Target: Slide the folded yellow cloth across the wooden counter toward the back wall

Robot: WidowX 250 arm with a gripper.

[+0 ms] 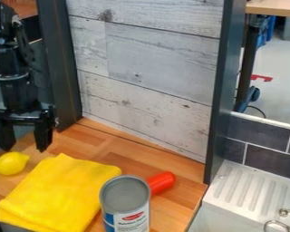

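Note:
The black gripper (26, 142) hangs at the left side of the view, its two fingers pointing down and spread apart, with nothing between them. Just below it, a yellow lemon (11, 163) lies on the wooden counter. A folded yellow cloth (60, 192) lies flat to the right of the lemon and below the gripper. At the front of the counter stands an upright can (125, 204) with a grey top. Behind the can on its right lies a red object (161, 182), partly hidden by the can.
A grey wood-plank panel (147, 68) rises behind the wooden counter (177, 163), framed by dark posts (225, 81). At the right are a white ribbed drainboard (247, 186), metal rings (280, 225) and dark wall tiles (268, 158).

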